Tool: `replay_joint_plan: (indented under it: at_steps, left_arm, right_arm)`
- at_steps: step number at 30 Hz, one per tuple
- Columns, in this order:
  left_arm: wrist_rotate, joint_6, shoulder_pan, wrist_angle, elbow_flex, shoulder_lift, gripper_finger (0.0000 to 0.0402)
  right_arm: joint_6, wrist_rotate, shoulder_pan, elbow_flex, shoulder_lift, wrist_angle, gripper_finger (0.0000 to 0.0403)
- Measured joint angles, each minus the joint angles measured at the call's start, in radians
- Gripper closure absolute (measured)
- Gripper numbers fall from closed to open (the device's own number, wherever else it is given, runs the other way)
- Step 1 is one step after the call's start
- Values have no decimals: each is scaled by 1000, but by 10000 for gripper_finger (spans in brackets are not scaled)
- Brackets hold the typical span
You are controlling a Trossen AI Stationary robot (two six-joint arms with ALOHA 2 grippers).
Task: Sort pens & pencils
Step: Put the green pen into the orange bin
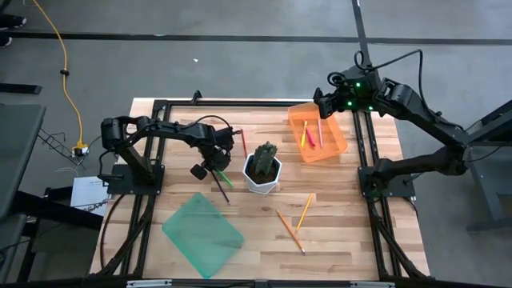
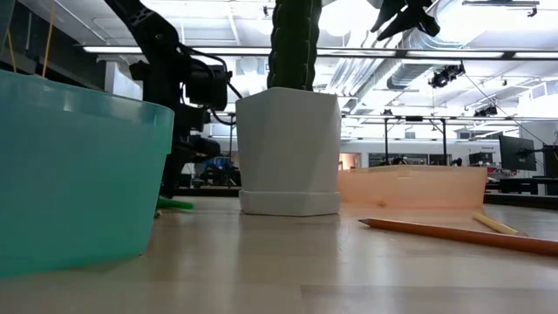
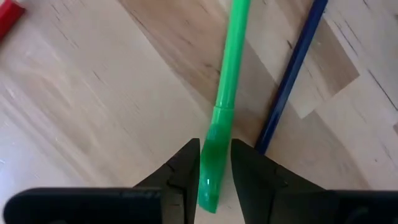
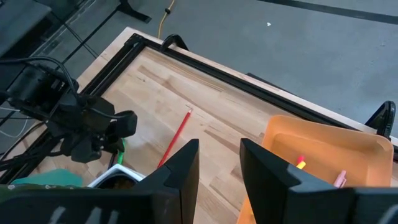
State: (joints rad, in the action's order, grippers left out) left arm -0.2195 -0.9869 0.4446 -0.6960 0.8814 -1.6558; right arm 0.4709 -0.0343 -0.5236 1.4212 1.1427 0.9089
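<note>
A green pen lies flat on the wood next to a dark pencil, left of the white pot. My left gripper points down over the pen's thicker end, open, one finger on each side with thin gaps. In the high view this gripper stands just above the green pen and the dark pencil. A red pencil lies farther back. My right gripper hangs open and high over the far corner of the orange tray, which holds a pink pen and a yellow pen.
A white pot with a cactus stands close to the right of my left gripper. A teal tray sits near the front left. An orange pencil and a yellow-orange pencil lie on the wood at the front right.
</note>
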Motion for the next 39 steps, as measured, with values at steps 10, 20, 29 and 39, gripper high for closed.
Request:
replay_joint_plan:
  at_steps: [10, 20, 29, 39]
  left_arm:
    - [10, 7, -3, 10, 0, 0, 323]
    - [24, 49, -40, 51, -54, 4, 323]
    - [48, 76, -41, 60, -55, 4, 323]
    - [50, 100, -41, 62, -55, 4, 335]
  right_arm:
    - [-1, -12, 0, 0, 0, 0, 295]
    - [-4, -17, 0, 0, 0, 0, 295]
    - [-7, -22, 0, 0, 0, 0, 295]
    - [0, -23, 0, 0, 0, 0, 295]
